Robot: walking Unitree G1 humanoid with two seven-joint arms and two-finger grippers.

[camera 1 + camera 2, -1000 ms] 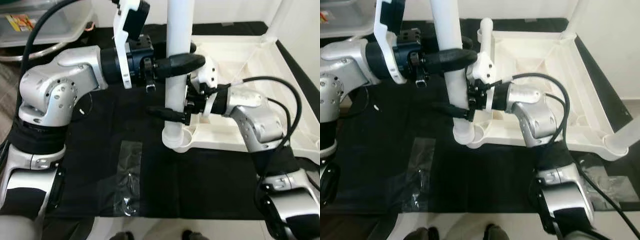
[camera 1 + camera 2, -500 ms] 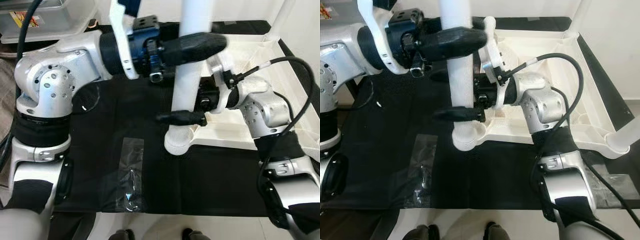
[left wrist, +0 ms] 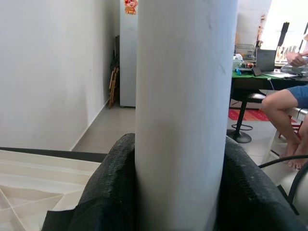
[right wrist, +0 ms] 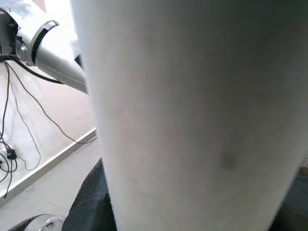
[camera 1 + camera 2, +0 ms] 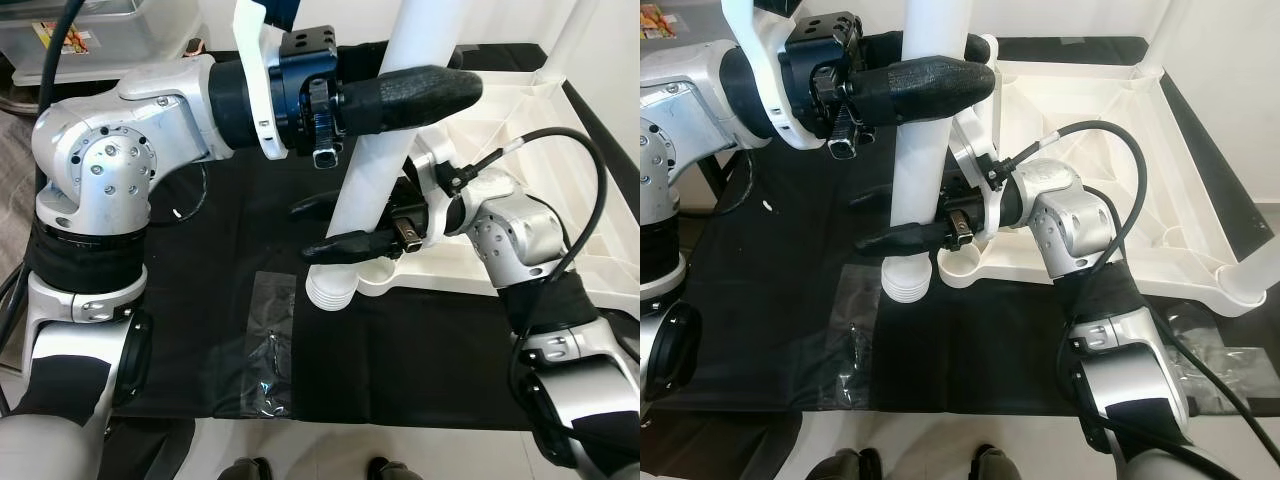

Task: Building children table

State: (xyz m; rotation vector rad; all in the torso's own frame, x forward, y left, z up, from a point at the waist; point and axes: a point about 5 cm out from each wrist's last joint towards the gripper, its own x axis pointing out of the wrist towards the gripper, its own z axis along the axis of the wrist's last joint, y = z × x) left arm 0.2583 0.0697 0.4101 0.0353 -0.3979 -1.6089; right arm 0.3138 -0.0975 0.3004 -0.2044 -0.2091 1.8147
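A white table leg (image 5: 375,180), a long tube with a threaded end (image 5: 328,293), stands tilted over the black mat. My left gripper (image 5: 420,88) is shut on its upper part, my right gripper (image 5: 335,230) is shut on it lower down. The threaded end hangs just left of the round corner socket (image 5: 382,275) of the upside-down white tabletop (image 5: 1090,130), apart from it. In the left wrist view the leg (image 3: 185,115) sits between the black fingers (image 3: 108,192); in the right wrist view the leg (image 4: 192,115) is pressed close to the camera.
Another white leg (image 5: 1255,275) stands in the tabletop's near right corner, a third (image 5: 570,30) at its far right corner. A clear plastic bag (image 5: 272,345) lies on the black mat (image 5: 200,300). A clear storage bin (image 5: 90,40) sits far left. A person's legs (image 3: 284,110) are in the left wrist view.
The leg has tilted and its threaded end has swung left, off the corner socket. Both grippers stay shut on it. The head camera has shifted slightly.
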